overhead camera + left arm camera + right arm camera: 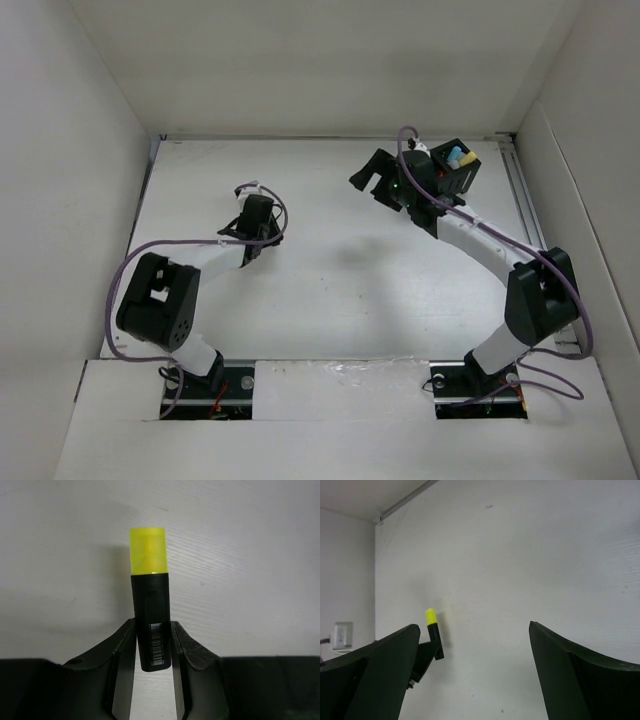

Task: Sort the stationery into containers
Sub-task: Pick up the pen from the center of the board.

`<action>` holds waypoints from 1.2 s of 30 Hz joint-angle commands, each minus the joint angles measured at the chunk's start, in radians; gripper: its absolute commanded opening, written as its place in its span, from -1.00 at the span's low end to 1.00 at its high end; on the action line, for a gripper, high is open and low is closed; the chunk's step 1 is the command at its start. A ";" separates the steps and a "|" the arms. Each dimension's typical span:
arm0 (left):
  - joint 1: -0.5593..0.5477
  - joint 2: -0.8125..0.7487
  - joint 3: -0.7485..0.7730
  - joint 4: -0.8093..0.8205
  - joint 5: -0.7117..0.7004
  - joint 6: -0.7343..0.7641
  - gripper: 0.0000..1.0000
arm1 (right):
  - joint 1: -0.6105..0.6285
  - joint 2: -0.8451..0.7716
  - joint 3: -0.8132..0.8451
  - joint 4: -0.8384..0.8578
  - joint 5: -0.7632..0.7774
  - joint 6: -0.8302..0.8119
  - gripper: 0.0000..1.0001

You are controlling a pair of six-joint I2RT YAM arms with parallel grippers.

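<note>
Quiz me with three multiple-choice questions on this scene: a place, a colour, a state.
1. Where on the white table is the slatted black desk organiser? A near left, B centre, C far right.
2. Cap colour of the short black-barrelled highlighter in the left pincer? A yellow, B orange, C green.
3. The right pincer is: A shut on a marker, B open and empty, C shut empty.
C, the top view shows it far right. A, the left wrist view shows yellow. B, its jaws stand wide apart around nothing.
</note>
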 commanded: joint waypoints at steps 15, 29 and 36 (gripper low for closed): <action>-0.082 -0.203 -0.097 0.330 0.471 0.153 -1.00 | 0.083 0.138 0.034 0.178 -0.348 -0.009 0.95; -0.082 -0.203 -0.129 0.410 0.579 0.142 -1.00 | 0.092 0.260 0.076 0.230 -0.446 0.029 0.69; -0.082 -0.203 -0.129 0.410 0.579 0.142 -1.00 | 0.101 0.261 0.076 0.239 -0.466 0.029 -0.61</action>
